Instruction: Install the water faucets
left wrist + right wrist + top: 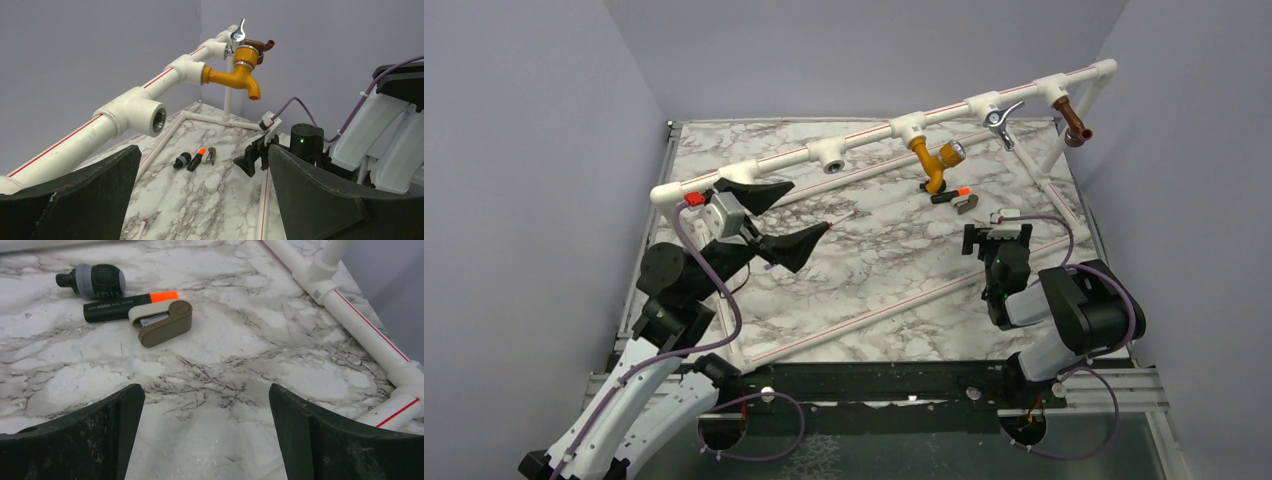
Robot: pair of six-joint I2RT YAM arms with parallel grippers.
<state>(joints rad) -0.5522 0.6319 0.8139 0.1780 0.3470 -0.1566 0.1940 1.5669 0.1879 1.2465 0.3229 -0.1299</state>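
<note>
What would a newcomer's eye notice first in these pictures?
The white pipe rail raised across the far side of the marble table stands out, with a yellow faucet, a chrome faucet and a copper faucet on its right half. Two empty tees sit left of them, and a black marker with an orange tip lies on the table. The left gripper and right gripper are open, holding nothing.

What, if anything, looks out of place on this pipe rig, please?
A black, orange-tipped marker lies loose on the table. Two pipe fittings are empty; the yellow faucet, chrome faucet and copper faucet are mounted.
</note>
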